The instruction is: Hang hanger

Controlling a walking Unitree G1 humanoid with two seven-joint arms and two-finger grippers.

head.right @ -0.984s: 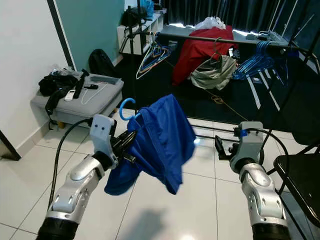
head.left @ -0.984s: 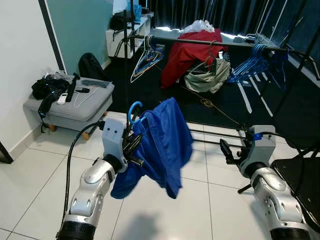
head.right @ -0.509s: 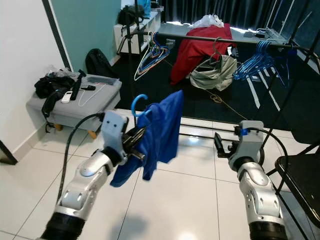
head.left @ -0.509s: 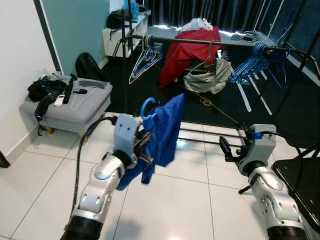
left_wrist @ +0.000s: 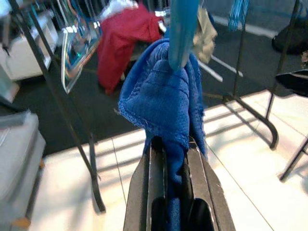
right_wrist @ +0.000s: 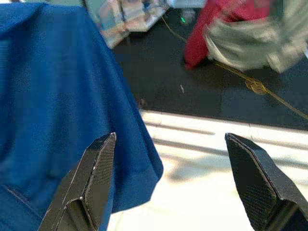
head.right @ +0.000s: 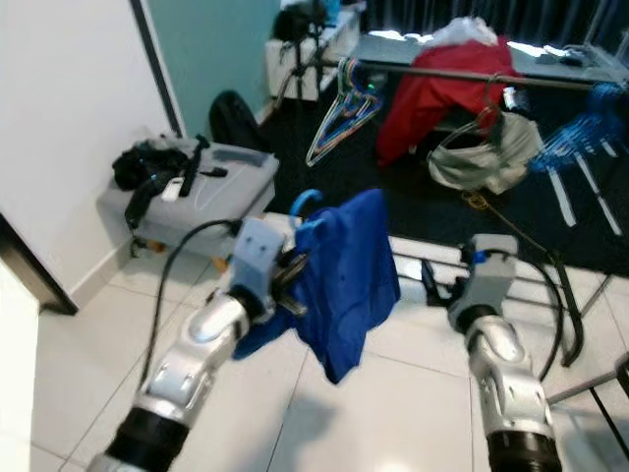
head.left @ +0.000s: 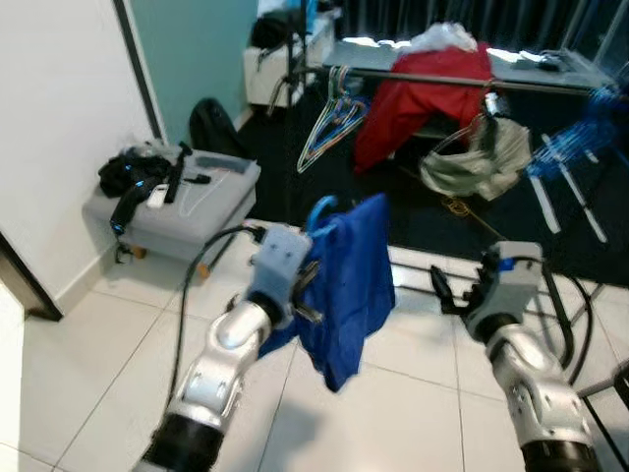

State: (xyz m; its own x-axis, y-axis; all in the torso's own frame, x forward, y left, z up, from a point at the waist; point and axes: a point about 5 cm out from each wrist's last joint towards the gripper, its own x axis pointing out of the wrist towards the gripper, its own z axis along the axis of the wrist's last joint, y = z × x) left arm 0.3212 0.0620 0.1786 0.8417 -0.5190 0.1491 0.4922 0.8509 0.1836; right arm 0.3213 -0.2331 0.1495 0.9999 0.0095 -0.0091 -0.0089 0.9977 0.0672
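Left hand (head.left: 307, 288) is clamped on the blue hanger (head.left: 320, 209) with its blue garment (head.left: 350, 280). Since 0.5 s ago the view has swung left; the clothes rail (head.left: 511, 83) now sits further right, not yet reached. Right hand (head.left: 460, 295) is spread wide, empty.
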